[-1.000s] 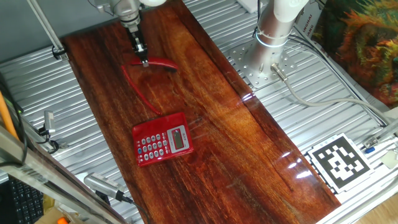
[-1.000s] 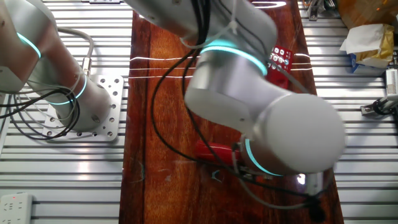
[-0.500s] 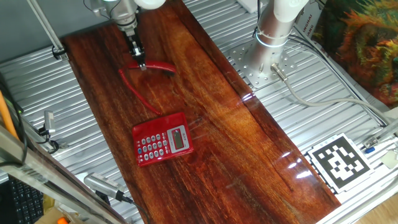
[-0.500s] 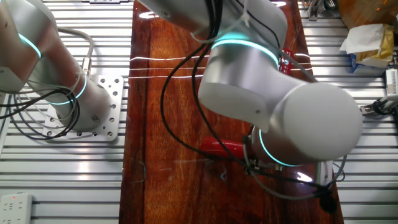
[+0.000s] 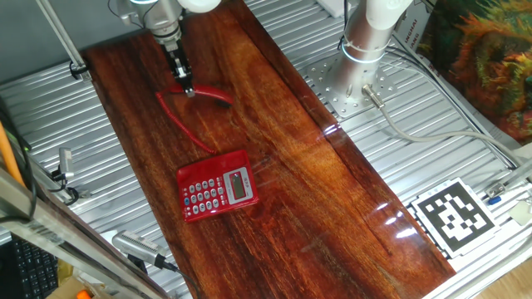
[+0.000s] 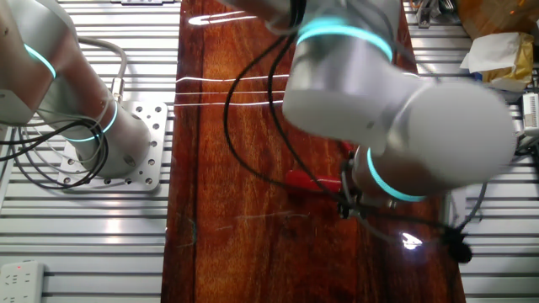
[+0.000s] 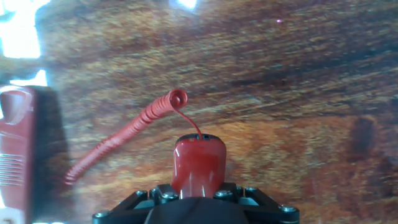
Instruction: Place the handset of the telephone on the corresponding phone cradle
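Fingers (image 5: 189, 90) clamp the handset (image 5: 209, 94) by one end near the table's (image 5: 332, 191) far edge, so its cord (image 5: 184, 126) trails freely. The phone cradle (image 5: 217, 185) sits toward the near edge, keypad up, ready to receive it.

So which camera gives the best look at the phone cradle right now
One fixed view: the phone cradle lies fully visible, keypad and display facing up. The hand view catches only a blurred red edge; in the other fixed view the arm hides it.
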Robot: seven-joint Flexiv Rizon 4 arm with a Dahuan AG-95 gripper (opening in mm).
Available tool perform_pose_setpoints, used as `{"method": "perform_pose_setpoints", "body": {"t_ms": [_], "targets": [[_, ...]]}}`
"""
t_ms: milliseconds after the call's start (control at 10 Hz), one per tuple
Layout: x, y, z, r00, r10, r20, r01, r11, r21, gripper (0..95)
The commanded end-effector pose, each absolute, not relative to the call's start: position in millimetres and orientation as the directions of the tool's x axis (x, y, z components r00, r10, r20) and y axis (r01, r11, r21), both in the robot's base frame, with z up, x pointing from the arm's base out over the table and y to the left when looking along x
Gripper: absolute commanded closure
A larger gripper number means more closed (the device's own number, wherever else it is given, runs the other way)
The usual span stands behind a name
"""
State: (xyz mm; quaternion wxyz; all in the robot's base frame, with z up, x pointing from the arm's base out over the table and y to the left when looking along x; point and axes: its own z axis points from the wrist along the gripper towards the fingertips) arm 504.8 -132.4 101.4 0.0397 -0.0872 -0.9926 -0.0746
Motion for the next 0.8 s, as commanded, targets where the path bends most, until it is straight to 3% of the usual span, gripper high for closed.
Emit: {"method": "perform_pose_setpoints", "body": {"t_ms": [100, 800], "targets": [[509.8, -116.8, 111.0, -0.979, 0.176, 0.101, 0.189, 0.972, 0.141, 95.0], [511.9, -106.8, 123.5, -0.978, 0.175, 0.113, 0.189, 0.972, 0.137, 95.0]]}}
